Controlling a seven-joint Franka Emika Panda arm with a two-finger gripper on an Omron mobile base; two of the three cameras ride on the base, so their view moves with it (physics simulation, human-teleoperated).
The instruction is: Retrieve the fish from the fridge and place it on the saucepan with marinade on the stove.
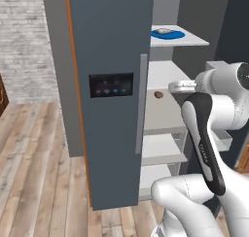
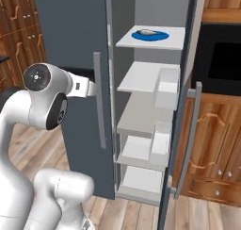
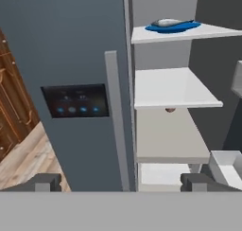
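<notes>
The fridge (image 1: 112, 42) (image 2: 70, 26) (image 3: 61, 45) stands with its left door closed and its right door swung open, white shelves exposed. On the top shelf the small silvery-grey fish (image 1: 164, 32) (image 2: 148, 33) (image 3: 168, 22) lies on a blue plate (image 1: 176, 35) (image 2: 162, 36) (image 3: 183, 27). My gripper (image 3: 123, 182) is open and empty. It hovers in front of the closed door's long grey handle (image 3: 115, 116), well below and left of the fish. The saucepan and the stove are out of view.
A small brown item (image 1: 158, 94) (image 3: 169, 110) sits on a middle shelf. The open right door (image 2: 187, 106) carries white bins (image 2: 167, 87) (image 3: 227, 166). Wooden cabinets (image 2: 212, 153) and a black oven front (image 2: 221, 59) stand to the right of the fridge.
</notes>
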